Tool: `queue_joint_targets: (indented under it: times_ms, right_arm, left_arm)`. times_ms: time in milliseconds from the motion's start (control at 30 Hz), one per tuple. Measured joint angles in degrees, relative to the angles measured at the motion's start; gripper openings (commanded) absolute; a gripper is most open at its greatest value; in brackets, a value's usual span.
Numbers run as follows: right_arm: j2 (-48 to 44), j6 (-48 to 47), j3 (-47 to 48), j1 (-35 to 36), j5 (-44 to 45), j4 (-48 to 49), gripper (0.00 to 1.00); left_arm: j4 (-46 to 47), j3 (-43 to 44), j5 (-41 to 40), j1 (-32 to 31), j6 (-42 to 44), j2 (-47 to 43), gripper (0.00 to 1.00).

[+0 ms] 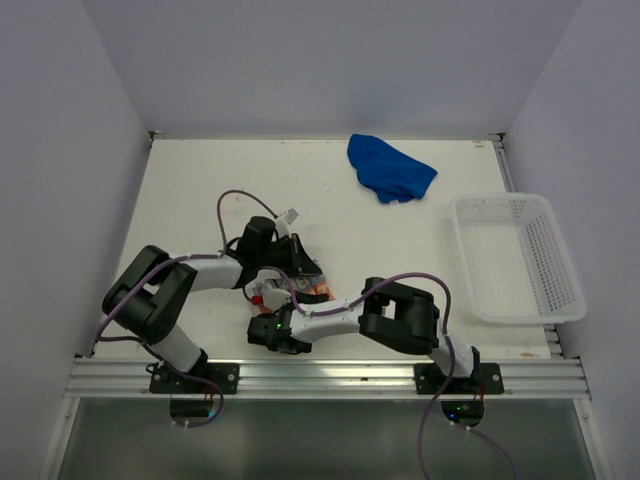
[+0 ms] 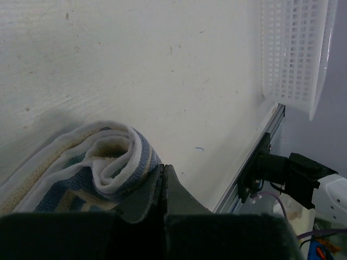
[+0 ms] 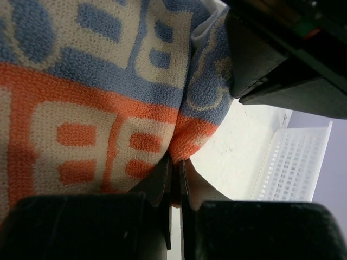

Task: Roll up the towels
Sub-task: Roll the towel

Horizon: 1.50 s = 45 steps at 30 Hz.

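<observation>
Starting at the left, our left tool (image 2: 163,176) is closed tight and we see no cloth between its jaws. The patterned towel (image 2: 116,160) lies rolled on the tabletop (image 1: 200,190), touching that tool's left side. The spiral end of the roll faces forward past the tip, and its long axis runs back alongside the tool, not across it. We judge that any tightening or tucking has to push sideways, to the tool's left, not straight ahead. Moving right, our right tool (image 3: 174,168) is also closed. The orange and grey-blue cloth fills the space directly ahead of it and comes down into the seam of the jaws, so we read it as pinching a fold of the same towel. The two tools sit close together with the roll between them. Further right and well beyond both tips, the blue towel (image 1: 390,168) lies crumpled and unrolled at the far side of the tabletop. It is ahead and to the right of both tools, nearer to the left tool as they now stand. The basket (image 1: 515,200) sits to the right of it.
</observation>
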Motion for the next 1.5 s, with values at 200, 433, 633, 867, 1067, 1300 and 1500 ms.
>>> queue_joint_targets:
  times_ms: [200, 433, 633, 867, 1067, 1300, 1500]
  right_arm:
    - [0.3, -0.9, 0.2, 0.0, 0.0, -0.2, 0.00]
    - [0.2, -1.5, 0.0, 0.0, 0.0, 0.2, 0.16]
    - [-1.0, -1.9, -0.2, -0.3, -1.0, -0.1, 0.44]
    - [-3.1, -2.0, -0.1, -0.7, -2.5, -2.8, 0.55]
    - [-5.1, -0.9, -1.7, -0.7, -3.8, -3.7, 0.60]
    - [-7.9, 0.9, -5.6, -0.8, -4.4, -2.5, 0.61]
    - [-8.0, 3.1, -5.7, -0.8, -3.7, -2.8, 0.61]
  left_arm:
    - [1.9, -0.6, 0.1, 0.0, 0.2, 2.4, 0.00]
    - [2.8, -0.5, -0.9, 0.0, 0.6, 5.2, 0.00]
    - [2.5, 0.7, -1.3, -0.1, 1.1, 6.5, 0.00]
    - [2.4, 1.4, -1.3, -0.3, 1.3, 7.4, 0.00]
    - [2.4, 1.4, -1.3, -0.5, 1.7, 7.5, 0.00]
    - [2.5, 1.4, -1.4, -1.3, 2.1, 7.5, 0.00]
    - [2.8, 1.5, -2.1, -1.4, 2.1, 7.5, 0.00]
